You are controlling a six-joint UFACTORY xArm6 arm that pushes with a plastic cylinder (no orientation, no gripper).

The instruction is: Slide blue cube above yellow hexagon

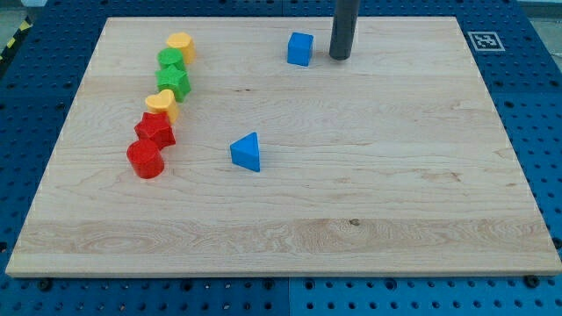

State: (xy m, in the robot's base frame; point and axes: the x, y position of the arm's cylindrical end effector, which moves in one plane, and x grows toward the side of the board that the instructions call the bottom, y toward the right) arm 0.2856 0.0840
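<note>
My tip [340, 57] rests on the wooden board [395, 175] near the view's top, just to the view's right of the blue cube [300, 49] and apart from it by a narrow gap; being a bare rod, it holds nothing; a blue triangular block [247, 152] lies well below the cube, toward the board's middle; far to the view's left a close column runs downward: yellow hexagon [180, 46], green block [170, 60], green star [174, 82], yellow heart-like block [162, 103], red star [155, 131], red cylinder [146, 160].
</note>
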